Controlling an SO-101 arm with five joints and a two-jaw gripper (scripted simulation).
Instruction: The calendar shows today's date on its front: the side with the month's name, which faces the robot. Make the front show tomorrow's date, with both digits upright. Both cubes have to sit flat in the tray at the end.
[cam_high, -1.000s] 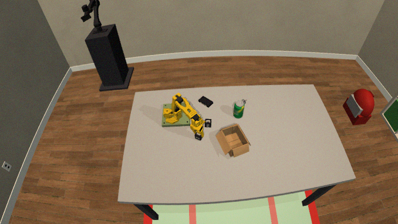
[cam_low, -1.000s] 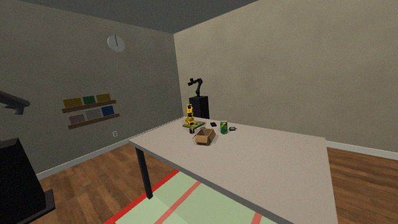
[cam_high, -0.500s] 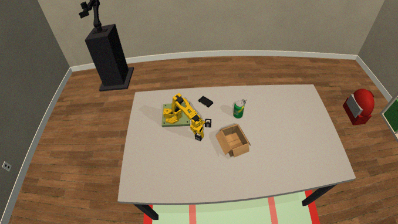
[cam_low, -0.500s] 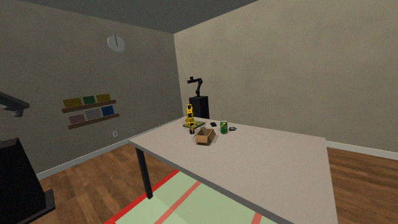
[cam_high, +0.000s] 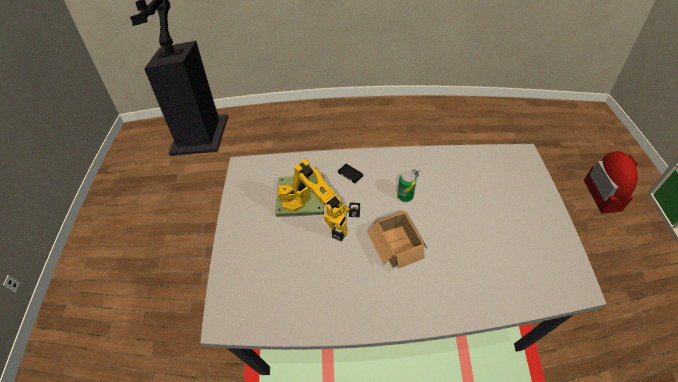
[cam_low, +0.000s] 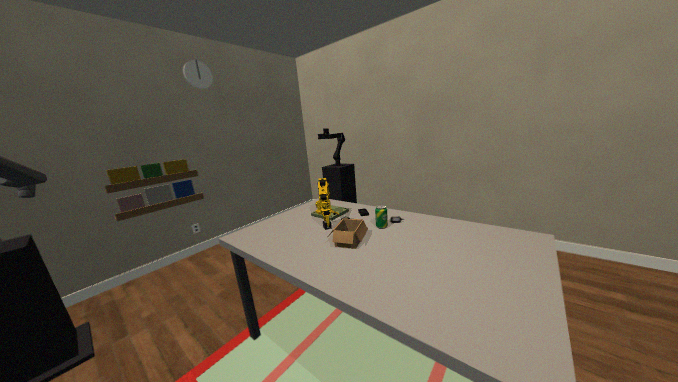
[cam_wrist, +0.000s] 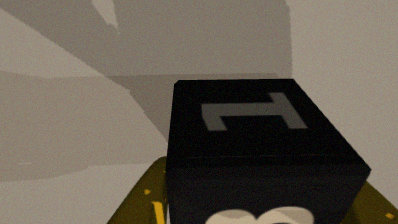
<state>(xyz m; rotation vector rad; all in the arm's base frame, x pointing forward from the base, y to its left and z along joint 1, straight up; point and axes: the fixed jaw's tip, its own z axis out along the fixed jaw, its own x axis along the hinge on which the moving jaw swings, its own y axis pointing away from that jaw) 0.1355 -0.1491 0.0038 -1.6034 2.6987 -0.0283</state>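
My gripper is shut on a black calendar cube and holds it just over the table in front of the arm's base. In the wrist view the cube fills the lower middle and right of the frame; its far face shows a grey 1 lying on its side, and part of a white digit shows on the near face at the bottom edge. The cube also shows in the top view at the fingertips. A small black calendar piece with white marks stands on the table just right of the arm; I cannot tell its details. The yellow arm looks small in the exterior view.
An open cardboard box lies right of the gripper. A green can stands behind it. A flat black object lies near the arm's base plate. Another small dark object lies beyond the can.
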